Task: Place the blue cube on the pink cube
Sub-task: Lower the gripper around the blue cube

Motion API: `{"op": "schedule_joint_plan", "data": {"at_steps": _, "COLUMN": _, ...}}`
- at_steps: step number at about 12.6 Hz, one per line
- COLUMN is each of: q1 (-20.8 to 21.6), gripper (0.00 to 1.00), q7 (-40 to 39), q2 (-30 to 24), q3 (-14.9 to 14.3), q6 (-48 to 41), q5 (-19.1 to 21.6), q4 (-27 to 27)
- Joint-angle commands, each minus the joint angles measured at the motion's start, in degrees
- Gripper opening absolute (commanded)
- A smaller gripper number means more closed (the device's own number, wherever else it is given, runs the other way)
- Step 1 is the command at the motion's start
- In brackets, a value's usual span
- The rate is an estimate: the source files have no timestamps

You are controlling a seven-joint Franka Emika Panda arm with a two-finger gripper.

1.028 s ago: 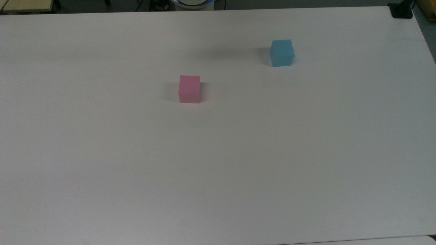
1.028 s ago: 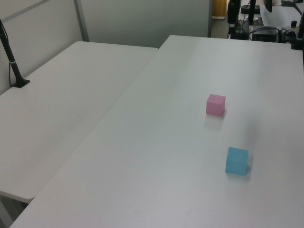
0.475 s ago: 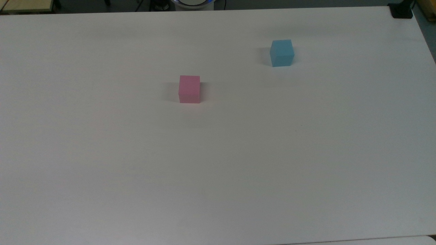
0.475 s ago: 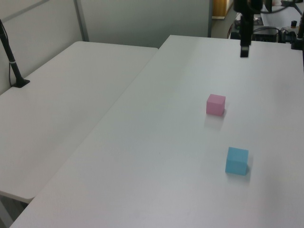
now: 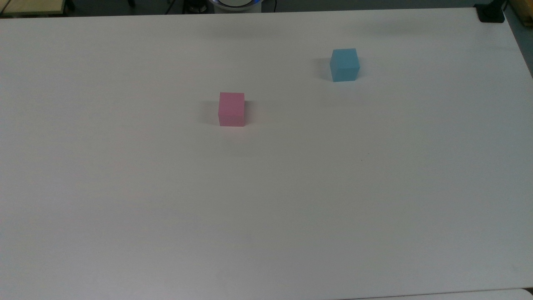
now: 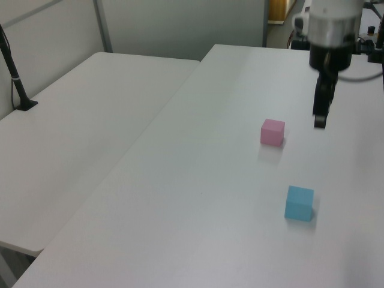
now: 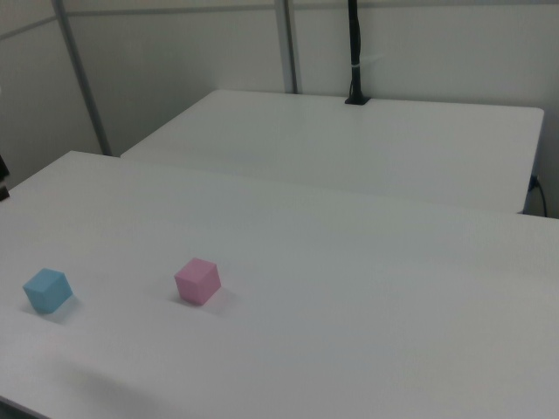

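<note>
Since the earlier left view, the arm's two-finger gripper (image 6: 320, 122) has descended from the far table edge and now hangs above the white matte table (image 5: 266, 200), to the right of the small pastel pink matte cube (image 6: 272, 132); its finger spacing cannot be told. Both cubes have stayed put. In the top view, the small light sky-blue matte cube (image 5: 344, 64) rests on the table, up and right of the pink cube (image 5: 231, 109), well apart from it.
</note>
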Motion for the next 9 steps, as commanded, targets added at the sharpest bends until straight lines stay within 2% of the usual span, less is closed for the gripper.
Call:
{"op": "schedule_joint_plan", "data": {"at_steps": 1, "q1": 0.7, "gripper": 1.0, "q7": 1.0, "q2": 0.4, "q3": -1.2, "q6": 13.0, "q5": 1.0, "q4": -12.3}}
{"op": "schedule_joint_plan", "data": {"at_steps": 5, "q1": 0.7, "gripper": 1.0, "q7": 1.0, "q2": 5.1, "q3": -1.2, "q6": 25.5, "q5": 0.8, "q4": -19.7}}
{"op": "schedule_joint_plan", "data": {"at_steps": 9, "q1": -0.7, "gripper": 1.0, "q7": 0.3, "q2": 7.7, "q3": -1.3, "q6": 28.1, "q5": 0.5, "q4": -21.0}}
